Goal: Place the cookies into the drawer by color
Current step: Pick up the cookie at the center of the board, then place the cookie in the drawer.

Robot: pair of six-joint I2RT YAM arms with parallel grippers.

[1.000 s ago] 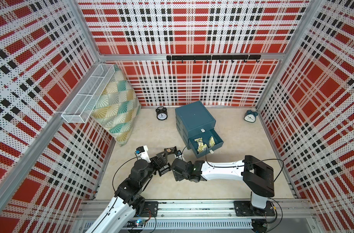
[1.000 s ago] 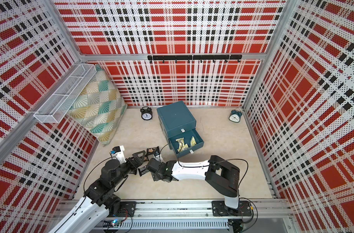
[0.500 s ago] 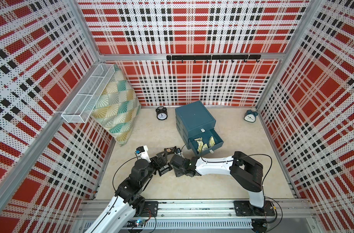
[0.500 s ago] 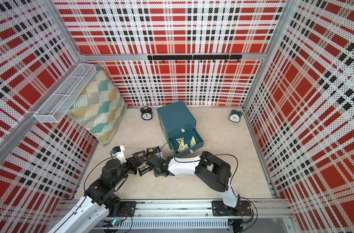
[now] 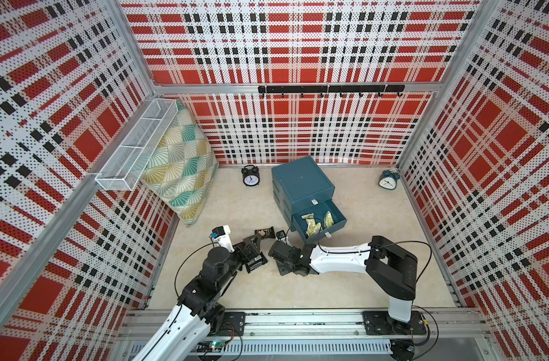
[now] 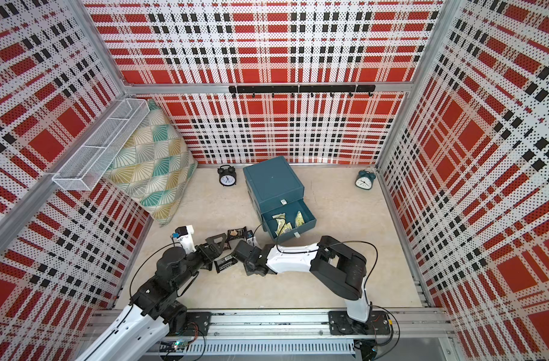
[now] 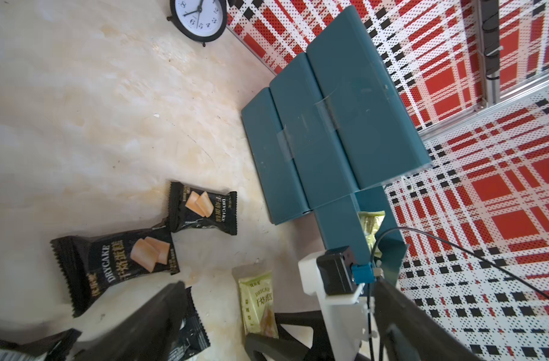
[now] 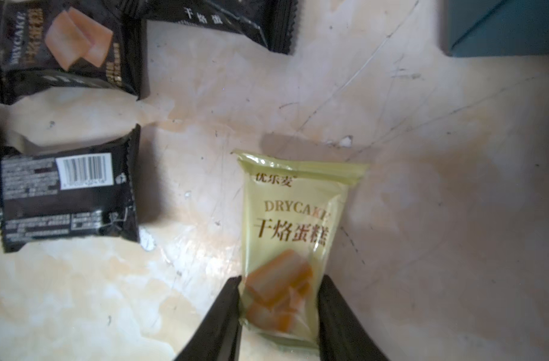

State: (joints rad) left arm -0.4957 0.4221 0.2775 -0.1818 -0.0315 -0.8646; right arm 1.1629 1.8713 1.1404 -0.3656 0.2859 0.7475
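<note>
The right gripper [image 8: 281, 281] pinches a yellow-gold sealed cookie packet [image 8: 295, 218] at lower centre of its wrist view. The left gripper [image 7: 276, 287] gapes wide, empty. The dark teal plastic drawer [image 5: 337, 214] stands open mid-frame in a top view.

A yellow packet [image 8: 293, 237], black packets [image 7: 117, 265], teal drawer [image 5: 301, 181], red-plaid walls [image 5: 298, 47].

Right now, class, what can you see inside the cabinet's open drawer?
Several yellow-gold cookie packets lie in the open drawer; no black ones show. Its rear, under the cabinet, is hidden, as is anything beneath the packets.
</note>
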